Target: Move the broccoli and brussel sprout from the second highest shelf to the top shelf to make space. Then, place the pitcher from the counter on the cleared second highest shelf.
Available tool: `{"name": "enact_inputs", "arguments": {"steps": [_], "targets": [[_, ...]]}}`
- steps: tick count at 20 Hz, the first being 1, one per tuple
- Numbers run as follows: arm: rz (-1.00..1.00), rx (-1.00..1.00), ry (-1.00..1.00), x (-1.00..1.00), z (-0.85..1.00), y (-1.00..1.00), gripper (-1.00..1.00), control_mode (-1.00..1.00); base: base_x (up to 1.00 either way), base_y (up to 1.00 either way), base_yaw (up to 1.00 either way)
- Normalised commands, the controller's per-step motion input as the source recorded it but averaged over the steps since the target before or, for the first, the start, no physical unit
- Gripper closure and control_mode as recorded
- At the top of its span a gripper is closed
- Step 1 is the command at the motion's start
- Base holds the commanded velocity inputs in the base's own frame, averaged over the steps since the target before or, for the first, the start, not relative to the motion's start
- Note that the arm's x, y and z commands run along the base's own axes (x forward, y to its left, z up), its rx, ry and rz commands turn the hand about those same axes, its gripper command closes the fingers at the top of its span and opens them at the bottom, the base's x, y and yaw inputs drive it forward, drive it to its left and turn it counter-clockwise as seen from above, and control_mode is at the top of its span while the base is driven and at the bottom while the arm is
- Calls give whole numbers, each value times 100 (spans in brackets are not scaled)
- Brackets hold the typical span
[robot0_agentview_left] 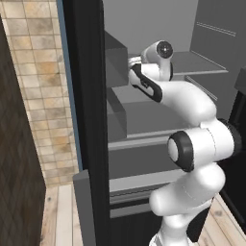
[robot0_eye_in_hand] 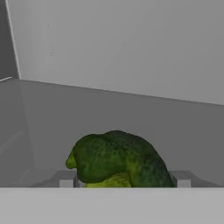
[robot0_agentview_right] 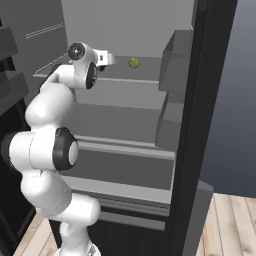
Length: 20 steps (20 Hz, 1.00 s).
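Broccoli (robot0_eye_in_hand: 118,159) low in the hand view, sitting between the two fingertips (robot0_eye_in_hand: 65,180) and touching both; gripper (robot0_eye_in_hand: 124,179) judged closed on it, not very tight. Seen from the right base, hand reaching into the fridge just over a shelf (robot0_agentview_right: 125,79), with sprout (robot0_agentview_right: 134,62) lying on that same shelf, near but apart. Hard to tell for sure whether second highest or top one. If grasp just made: lift straight up first, slowly, without more squeeze, since lumpy floret may slip or roll. Then pull back a little from the back wall (robot0_eye_in_hand: 131,48), clear of the front rim, before rising to the upper level. No swing toward sprout.
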Motion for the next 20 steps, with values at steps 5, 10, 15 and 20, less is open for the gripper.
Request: {"name": "enact_inputs", "arguments": {"steps": [5,10,15,20], "targets": [[4,2,5,100,-21,0,100,-100,0,0,0],[2,0,2,99,-13,0,100,-100,0,0,0],[0,0,2,76,-16,0,-100,-100,0,0,0],[0,0,0,29,-7,0,-100,-100,0,0,0]]}}
